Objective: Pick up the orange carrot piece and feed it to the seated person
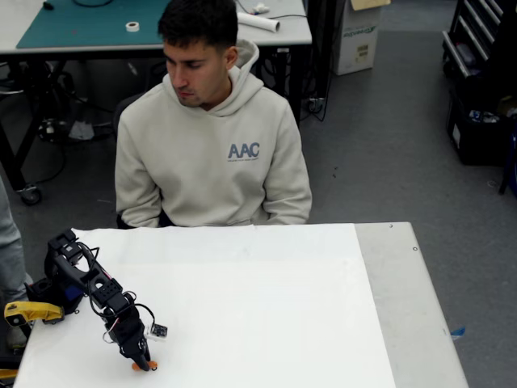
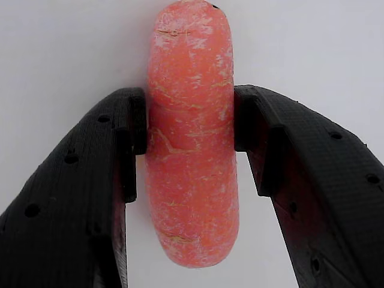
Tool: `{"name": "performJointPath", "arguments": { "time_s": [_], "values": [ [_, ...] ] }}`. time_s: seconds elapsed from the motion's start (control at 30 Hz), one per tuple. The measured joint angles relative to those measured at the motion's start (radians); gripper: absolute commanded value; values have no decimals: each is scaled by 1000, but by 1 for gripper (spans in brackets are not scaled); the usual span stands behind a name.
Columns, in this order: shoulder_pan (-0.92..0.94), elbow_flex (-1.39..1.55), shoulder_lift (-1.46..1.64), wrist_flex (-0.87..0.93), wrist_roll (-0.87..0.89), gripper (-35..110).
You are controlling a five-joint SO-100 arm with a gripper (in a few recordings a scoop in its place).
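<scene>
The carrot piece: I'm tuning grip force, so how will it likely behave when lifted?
The carrot piece looks solid and stubby, so probably stiff, not floppy. Its rounded sides between the gripper fingers suggest it could pivot or roll if loosely held. Small beside the arm, so likely light.

My pincer (image 2: 190, 135) brackets the orange carrot piece (image 2: 192, 138): black fingers (image 2: 90, 180) press both its sides, white surface (image 2: 60, 54) behind the carrot.
</scene>
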Motion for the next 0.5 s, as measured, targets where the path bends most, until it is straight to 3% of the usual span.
{"name": "performJointPath", "arguments": {
  "time_s": [0.3,0.5],
  "values": [
    [-137,3,141,-5,26,-2],
    [-295,3,158,-5,281,-2]
  ]
}}
